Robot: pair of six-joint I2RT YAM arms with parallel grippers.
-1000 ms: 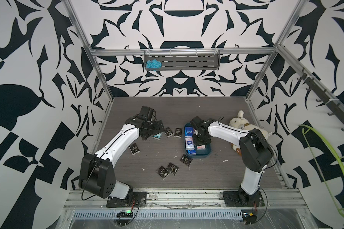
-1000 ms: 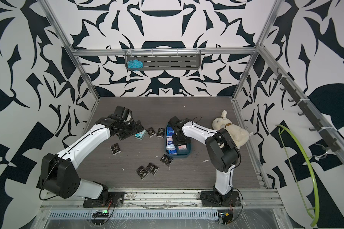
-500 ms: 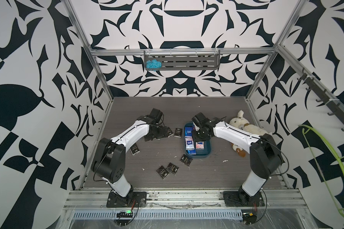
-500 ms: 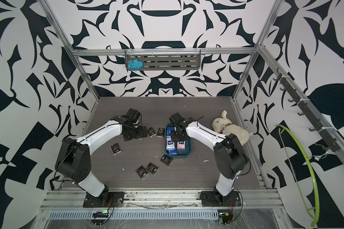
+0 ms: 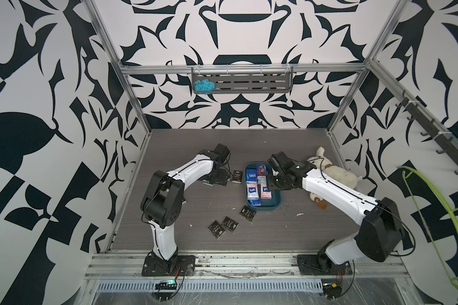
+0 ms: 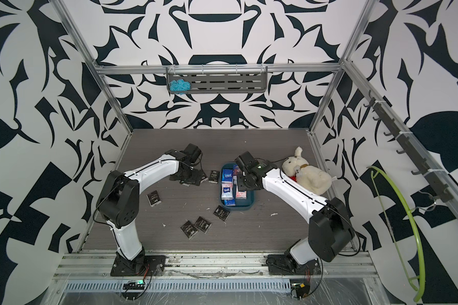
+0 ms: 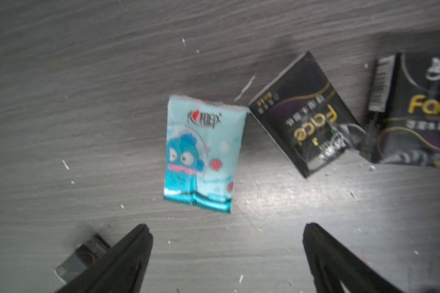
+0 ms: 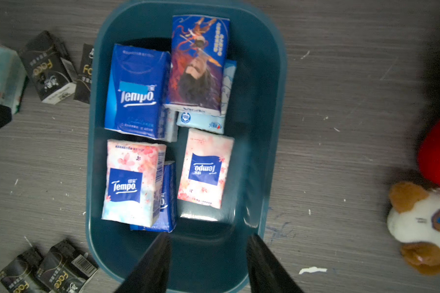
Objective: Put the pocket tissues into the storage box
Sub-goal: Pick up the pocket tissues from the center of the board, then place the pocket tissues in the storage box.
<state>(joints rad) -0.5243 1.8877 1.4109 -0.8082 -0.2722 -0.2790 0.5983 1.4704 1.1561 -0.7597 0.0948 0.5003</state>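
Left gripper [image 7: 226, 225]: spread wide, empty, by flat light-teal tissue packet [image 7: 203, 154]
Right gripper [image 8: 208, 235]: I see jaws apart, empty, over shallow dark-teal plastic tub [image 8: 272, 101]

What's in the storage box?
The storage box holds a blue packet, an illustrated packet, two pink packets; a pale packet and a second blue packet sit partly covered. Anything beneath is hidden.
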